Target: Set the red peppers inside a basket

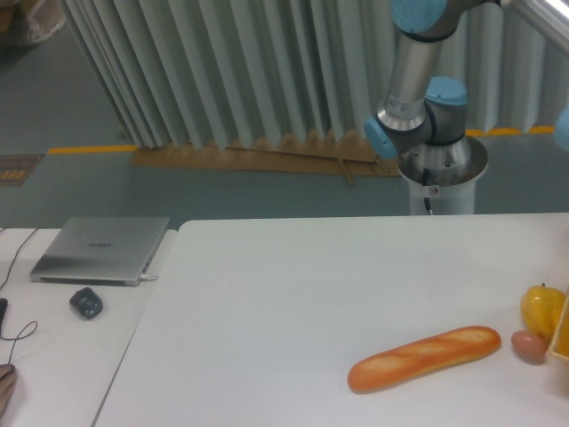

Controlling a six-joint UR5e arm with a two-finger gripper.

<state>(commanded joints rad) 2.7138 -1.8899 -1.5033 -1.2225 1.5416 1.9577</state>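
Note:
No red pepper shows in the camera view; it is hidden or out of frame. Only the arm's base and lower joints (425,116) are visible at the upper right behind the table; the arm runs out of the top of the frame. The gripper is out of view. At the right edge a yellow corner (562,334) shows, possibly a basket; too little shows to tell.
A long bread loaf (425,357) lies on the white table (284,302) at the front right. A yellow pepper (542,309) and a small pinkish-brown round item (530,346) sit at the right edge. A closed laptop (100,250) and a dark mouse (86,303) lie on the left table.

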